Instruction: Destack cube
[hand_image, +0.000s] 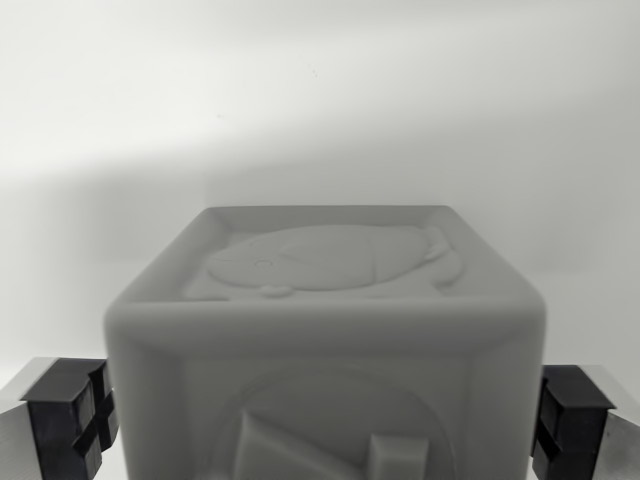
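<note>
Wrist view. White cube (325, 340) fills the lower centre, its raised fish-like relief on the top face, another raised shape on the near face. My gripper (325, 415) is spread: black pads (70, 415) sit at 8 and 4 o'clock, one just beside each cube side; contact I cannot tell. Pale bench (320, 110) runs toward 12 o'clock.
</note>
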